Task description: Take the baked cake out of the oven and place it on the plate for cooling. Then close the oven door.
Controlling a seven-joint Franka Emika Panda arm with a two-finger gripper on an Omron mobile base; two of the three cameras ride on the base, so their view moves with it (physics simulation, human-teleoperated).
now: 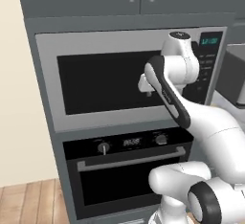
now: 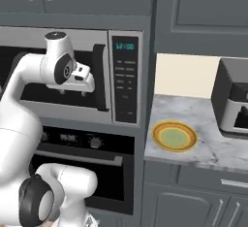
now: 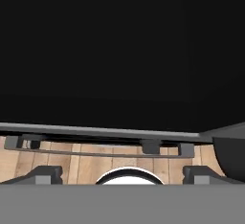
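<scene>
Left base view: A silver microwave [image 1: 95, 79] with a dark window is seen built into grey cabinetry, directly above the oven [image 1: 127, 180]. Grey cupboard doors are noted above the microwave, a cream wall to the left and wooden flooring at lower left. The white arm is raised in front of the microwave's right part, covering much of its door handle. The gripper [image 1: 145, 85] is seen at the end of the arm, level with the microwave window; its finger spread is not resolved here. The oven door [image 1: 129, 187] is observed shut, dark glass in a black frame, with the silver bar handle [image 1: 131, 159] running across below the control panel, where two knobs flank a digital display.

Right base view: The microwave's vertical black handle [image 2: 100, 78] and keypad are seen just right of the gripper [image 2: 72, 91]. The plate [image 2: 174, 137], yellow-orange rim and pale green centre, is recorded lying bare on the marble counter [image 2: 213, 148] to the right of the oven column. A grey toaster oven [image 2: 235, 105] stands at the far right, apart from the plate. The oven is partly hidden by the arm. The cake is not discernible behind the shut door.

Hand view: Dark finger tips [image 3: 45, 174] are seen at both lower corners, standing wide apart with nothing between them. A dark surface fills the upper part; wooden floor is visible beneath.
</scene>
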